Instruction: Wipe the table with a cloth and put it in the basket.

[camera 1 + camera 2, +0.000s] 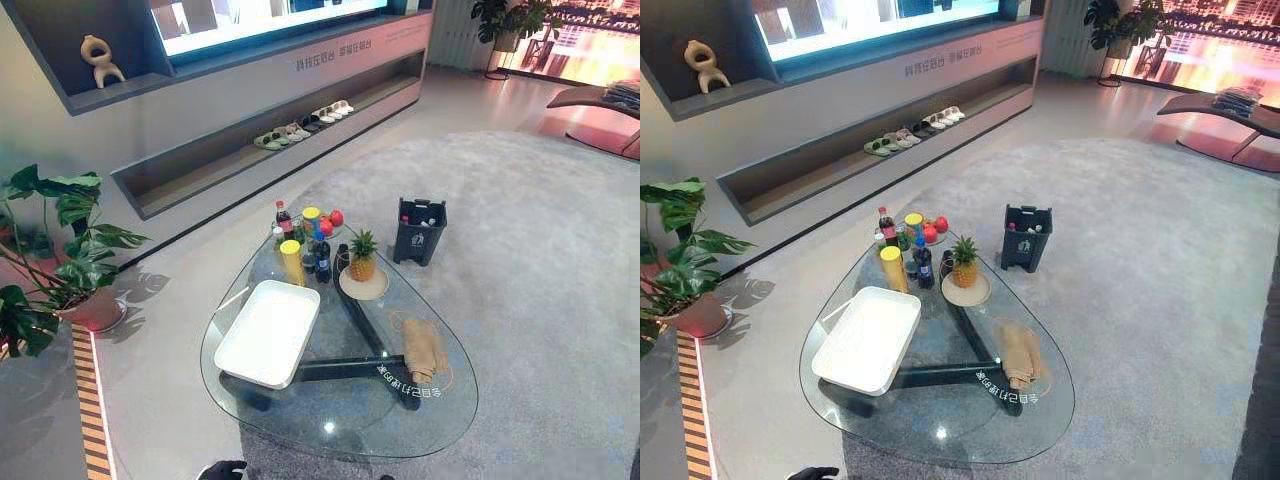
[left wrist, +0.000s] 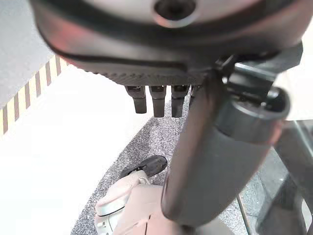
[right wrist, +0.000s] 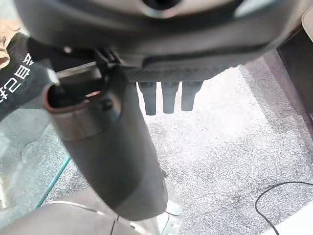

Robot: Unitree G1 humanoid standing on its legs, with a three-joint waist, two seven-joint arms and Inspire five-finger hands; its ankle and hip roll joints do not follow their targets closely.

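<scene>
On the glass desk (image 1: pixel 340 420), toward its 4 o'clock edge, a tan cloth (image 1: pixel 424 348) lies folded in a loose strip, flat on the glass and touched by nothing. At about 9 o'clock on the same desk sits a white basket (image 1: pixel 268 335), shallow and rectangular, with nothing inside it; it lies well apart from the cloth, with dark bars of the desk's frame showing through the glass between them. Near 12 o'clock stands a cluster of drink bottles (image 1: pixel 284 218) with a yellow can (image 1: pixel 291 262) at its near side and red apples (image 1: pixel 336 217) at its far side. Just beside them, toward 1 o'clock, a pineapple (image 1: pixel 362 258) stands upright on a round plate (image 1: pixel 363 287). Beyond the desk at 1 o'clock, a dark bin (image 1: pixel 420 230) rests on the grey carpet (image 1: pixel 540 300). A leafy potted plant (image 1: pixel 60 260) stands on the floor off at 9 o'clock, and shoes (image 1: pixel 300 128) line a low wall shelf at 12 o'clock.

The left hand (image 2: pixel 161 54) hangs beside the desk's edge above the carpet, its fingers straight and its thumb extended, holding nothing. The right hand (image 3: pixel 166 49) hangs likewise by the desk's rim over the carpet, fingers straight, empty.
</scene>
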